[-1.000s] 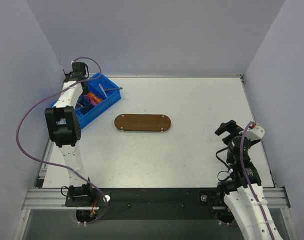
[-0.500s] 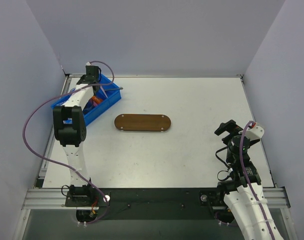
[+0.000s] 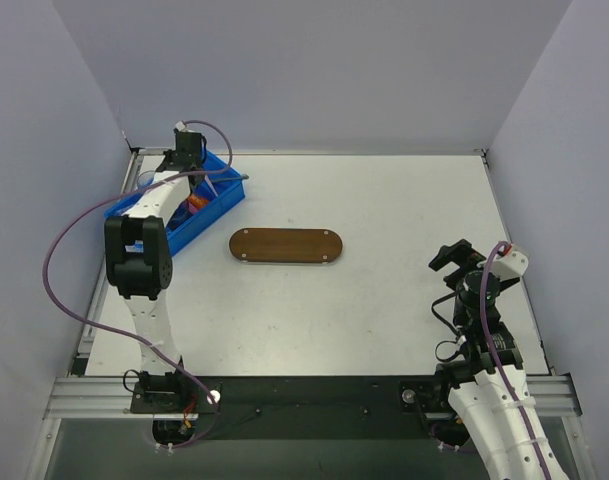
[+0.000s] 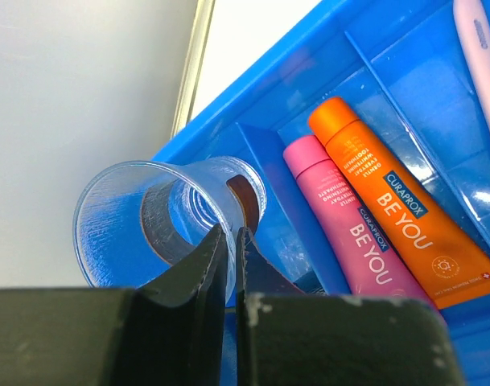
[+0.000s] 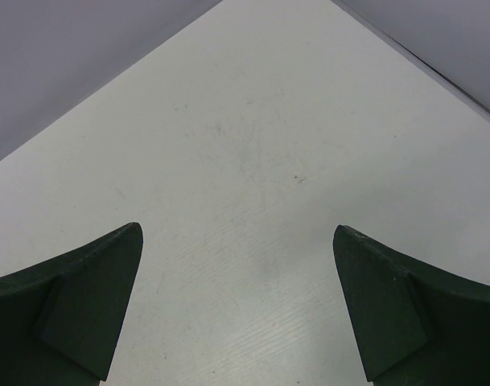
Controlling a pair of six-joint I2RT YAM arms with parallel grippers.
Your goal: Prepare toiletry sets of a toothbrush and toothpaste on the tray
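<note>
My left fingers point(image 4: 216, 248) are pinched nearly together on the thin rim of a clear plastic cup point(image 4: 124, 217) at the end of the blue plastic bin point(image 4: 309, 48). One compartment over, the glossy orange toothpaste tube point(image 4: 401, 205) lies flat against a pink tube point(image 4: 349, 225). The oval dark-wood tray point(image 3: 286, 245) sits mid-surface, well apart from the bin. My right fingers point(image 5: 92, 297) gape wide over the white surface point(image 5: 253, 145), holding nothing.

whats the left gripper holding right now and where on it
The left gripper is shut on the clear plastic cup, pinching the near side of its rim. The right gripper is open and holds nothing.
</note>
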